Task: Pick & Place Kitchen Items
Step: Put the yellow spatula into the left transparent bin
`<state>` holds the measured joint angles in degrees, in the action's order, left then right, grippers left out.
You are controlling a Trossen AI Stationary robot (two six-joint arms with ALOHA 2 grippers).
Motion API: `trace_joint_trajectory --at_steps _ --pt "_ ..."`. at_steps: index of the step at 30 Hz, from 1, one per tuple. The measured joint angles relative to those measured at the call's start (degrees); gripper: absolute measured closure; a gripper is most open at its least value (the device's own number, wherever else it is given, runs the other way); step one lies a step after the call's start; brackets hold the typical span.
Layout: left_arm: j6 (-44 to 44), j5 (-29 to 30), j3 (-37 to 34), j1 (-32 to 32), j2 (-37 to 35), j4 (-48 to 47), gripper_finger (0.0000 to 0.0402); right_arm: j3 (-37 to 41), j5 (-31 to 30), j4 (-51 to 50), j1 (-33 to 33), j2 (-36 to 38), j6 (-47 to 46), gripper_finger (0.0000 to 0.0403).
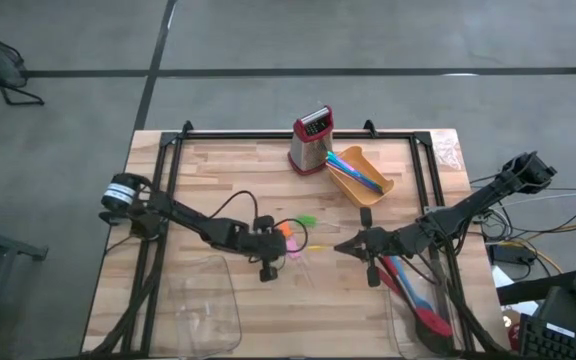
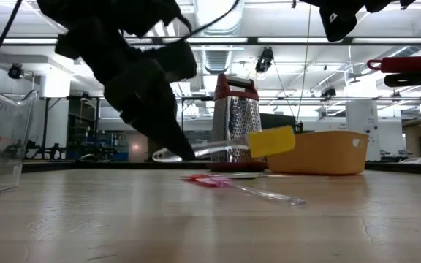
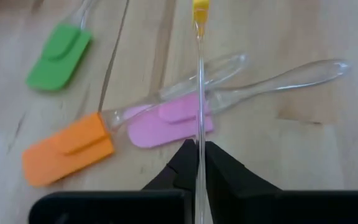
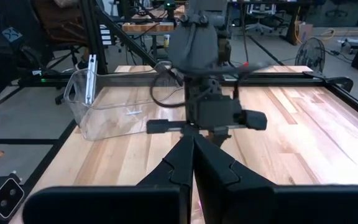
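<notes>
My left gripper (image 1: 276, 246) is shut on a small spatula with a clear handle and a yellow head (image 3: 201, 9), held just above the table's middle; the head also shows in the low view (image 2: 272, 141). Below it, a pink spatula (image 3: 169, 121), an orange one (image 3: 67, 149) and a green one (image 3: 59, 56) lie flat on the wood. My right gripper (image 4: 193, 155) is shut and empty, just right of the spatulas (image 1: 346, 246), pointing at the left gripper. My left gripper pinches the yellow spatula's clear handle (image 3: 199, 134) between its two fingers (image 3: 219, 162). The handle crosses the fingertips, at a steep angle to the fingers. The fingers slant down from the table's left. The spatula (image 2: 218, 150) is about level and lifted clear of the table.
A metal grater with red trim (image 1: 311, 140) and a yellow bin (image 1: 368, 180) holding blue utensils stand at the far middle. A clear tray (image 1: 203, 305) sits near left. Another clear tray near right holds red and blue utensils (image 1: 418, 300).
</notes>
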<state>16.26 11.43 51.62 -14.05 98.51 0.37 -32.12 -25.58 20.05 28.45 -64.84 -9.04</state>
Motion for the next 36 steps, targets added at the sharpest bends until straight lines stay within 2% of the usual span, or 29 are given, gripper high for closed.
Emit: trace_joint_trajectory --at_steps 10,13,16,20,24,28,33,36 --pt "-5.1 1.7 0.2 -4.6 -3.6 0.7 0.0385 0.3 0.3 -0.1 0.1 0.0 -1.0 0.0394" --pt "-5.6 2.7 0.1 -6.2 -4.9 1.0 0.0384 0.3 2.4 0.0 0.1 -1.0 -2.7 0.0394" --pt "-5.7 6.7 0.0 -7.2 -6.3 1.1 0.0383 -0.1 2.4 0.0 0.2 -4.0 -3.3 0.0394" --pt "-6.0 9.0 -0.2 -7.6 -7.8 0.7 0.0383 -2.7 -0.7 -0.1 0.0 -9.5 -2.5 0.039" --pt "-6.0 9.7 -0.3 -7.9 -8.0 -1.5 0.0382 -7.6 -1.4 -1.6 0.0 -13.6 -1.0 0.0356" --pt "-5.9 10.3 -0.3 -8.1 -8.0 -2.8 0.0383 -14.4 -1.7 -11.7 0.1 -15.7 -1.6 0.0305" --pt "-6.0 12.5 -0.2 -8.4 -8.1 -3.1 0.0382 -21.5 -5.8 -26.6 0.2 -19.4 -6.9 0.0247" --pt "-5.6 12.6 -0.2 -8.6 -8.8 -4.4 0.0383 -24.4 -7.8 -31.2 0.2 -21.8 -7.3 0.0223"
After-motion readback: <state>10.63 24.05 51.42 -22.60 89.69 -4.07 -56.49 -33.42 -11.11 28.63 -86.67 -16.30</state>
